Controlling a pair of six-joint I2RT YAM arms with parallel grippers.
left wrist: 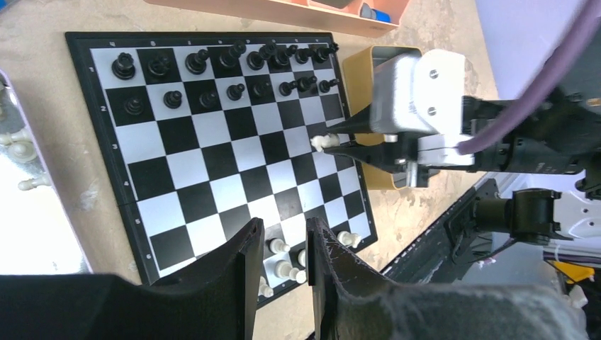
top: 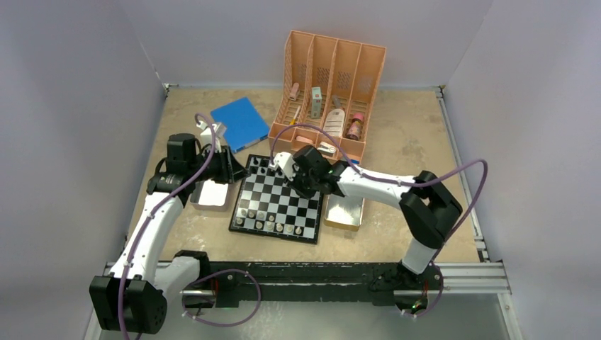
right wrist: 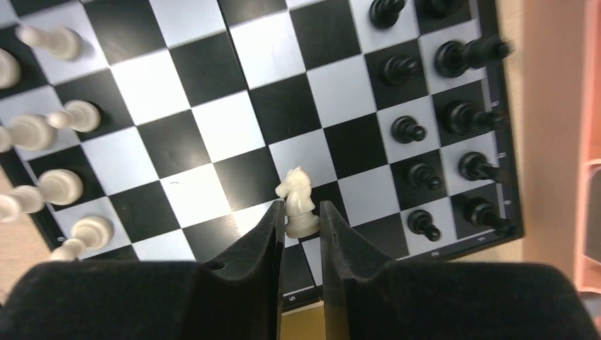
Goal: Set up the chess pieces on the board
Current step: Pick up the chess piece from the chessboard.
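The board (top: 280,202) lies between my two arms. Black chess pieces (left wrist: 234,71) fill its two far rows, and several white pieces (top: 273,225) stand along its near edge. My right gripper (right wrist: 302,209) is shut on the base of a white knight (right wrist: 298,202), held just above the squares next to the black pawns (right wrist: 418,173). The left wrist view shows that knight (left wrist: 322,142) at the right gripper's fingertips. My left gripper (left wrist: 283,237) hovers open by the board's far left corner, holding nothing. Near it stand black pieces (left wrist: 280,258).
A metal tray (left wrist: 42,234) left of the board holds loose white pieces (left wrist: 21,149). A second tray (top: 345,212) lies right of the board. A peach organizer (top: 333,78) with small bottles stands behind, and a blue book (top: 239,122) lies at the back left.
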